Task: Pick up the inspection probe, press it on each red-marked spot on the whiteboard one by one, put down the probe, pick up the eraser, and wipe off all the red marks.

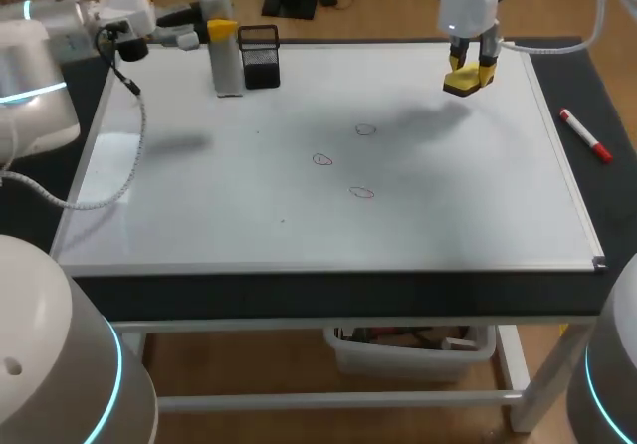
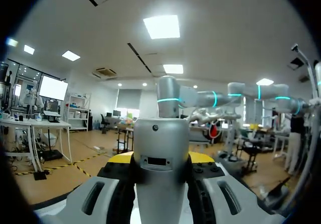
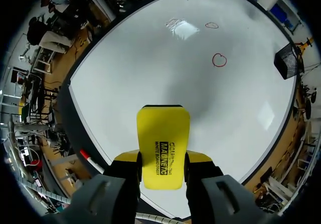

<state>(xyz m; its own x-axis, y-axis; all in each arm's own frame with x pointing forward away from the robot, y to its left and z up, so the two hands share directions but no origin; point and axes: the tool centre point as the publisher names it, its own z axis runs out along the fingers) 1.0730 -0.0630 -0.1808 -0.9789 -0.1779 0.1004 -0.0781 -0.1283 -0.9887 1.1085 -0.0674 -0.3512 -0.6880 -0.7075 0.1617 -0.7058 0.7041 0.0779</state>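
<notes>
eraser [image 3: 163, 133] inside right tool [image 3: 163, 159] grip

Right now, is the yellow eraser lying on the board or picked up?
Picked up: the right gripper clamps the eraser from both sides.

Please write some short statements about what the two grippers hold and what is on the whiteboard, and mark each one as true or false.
1. The right gripper holds the yellow eraser. True.
2. All the marks are wiped off. False: three red marks are on the whiteboard.
3. The left gripper is empty. False: it is shut on the grey probe.
4. A red marker lies on the dark table, off the whiteboard. True.
5. The eraser lies on the red marks. False: it is in the gripper, apart from them.
</notes>
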